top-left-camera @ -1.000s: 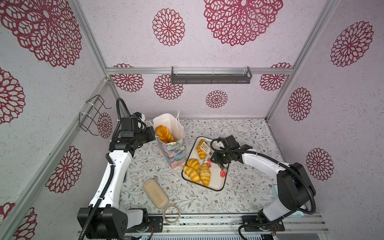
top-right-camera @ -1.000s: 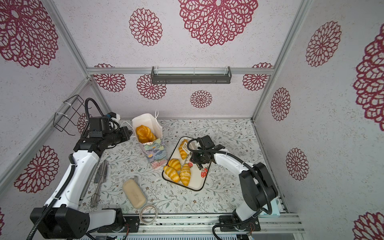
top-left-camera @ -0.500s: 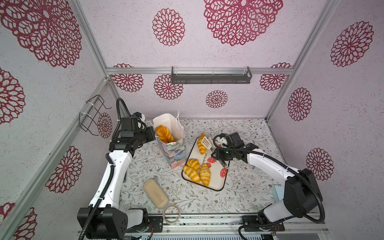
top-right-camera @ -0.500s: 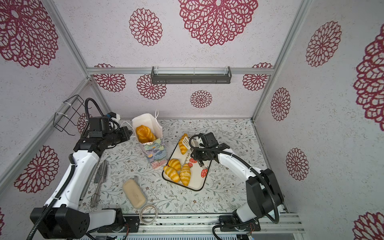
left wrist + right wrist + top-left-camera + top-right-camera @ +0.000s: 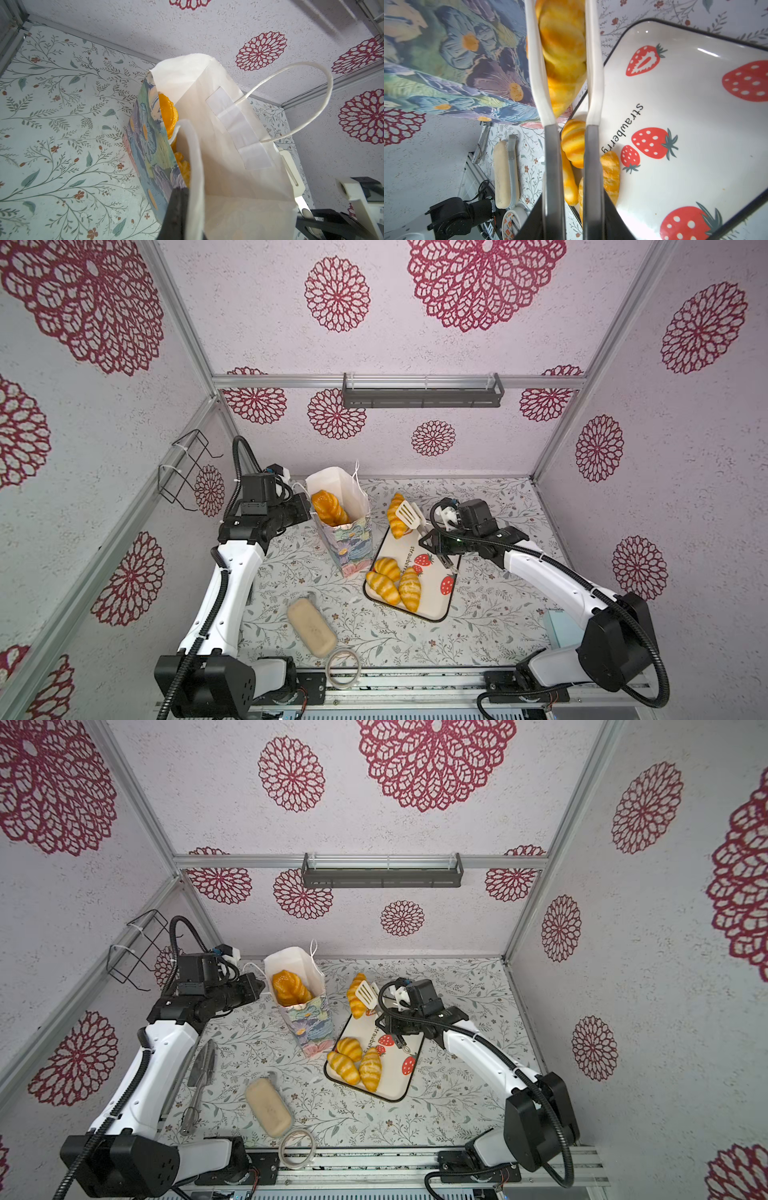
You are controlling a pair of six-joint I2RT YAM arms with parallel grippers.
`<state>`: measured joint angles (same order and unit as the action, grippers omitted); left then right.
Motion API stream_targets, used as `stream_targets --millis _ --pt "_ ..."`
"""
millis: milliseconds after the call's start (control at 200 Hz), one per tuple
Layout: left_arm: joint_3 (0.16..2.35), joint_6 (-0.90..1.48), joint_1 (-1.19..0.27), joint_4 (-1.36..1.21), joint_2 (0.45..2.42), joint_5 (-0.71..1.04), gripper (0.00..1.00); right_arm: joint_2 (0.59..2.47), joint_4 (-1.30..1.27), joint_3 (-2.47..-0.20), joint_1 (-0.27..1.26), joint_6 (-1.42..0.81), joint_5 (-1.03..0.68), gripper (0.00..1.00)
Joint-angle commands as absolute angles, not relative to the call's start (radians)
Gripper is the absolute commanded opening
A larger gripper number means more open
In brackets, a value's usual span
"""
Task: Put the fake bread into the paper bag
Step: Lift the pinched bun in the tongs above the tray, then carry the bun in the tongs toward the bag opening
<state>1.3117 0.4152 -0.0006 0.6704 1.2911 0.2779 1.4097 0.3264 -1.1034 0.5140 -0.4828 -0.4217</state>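
Left gripper (image 5: 305,508) pinched shut on rim of upright paper bag (image 5: 351,547), braided loaf (image 5: 328,508) inside; just right of bag, one croissant (image 5: 394,523) clamped in tongs (image 5: 409,512) that right gripper (image 5: 432,541) squeezes above far end of strawberry tray (image 5: 428,606), three croissants (image 5: 409,588) on its near end.

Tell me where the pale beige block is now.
In both top views the pale beige block lies on the table, front left, next to the tape ring and left of the strawberry tray.
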Motion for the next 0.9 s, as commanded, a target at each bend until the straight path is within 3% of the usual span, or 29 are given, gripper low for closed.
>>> stream_targets --millis 0,896 --pt "1.304 0.413 0.008 0.658 1.299 0.277 0.0 1.349 0.245 -1.156 0.506 -0.483 -0.479 0.34" --pt "1.304 0.415 0.008 0.658 1.301 0.279 0.0 1.22 0.049 -1.1 0.506 -0.528 -0.623 0.35"
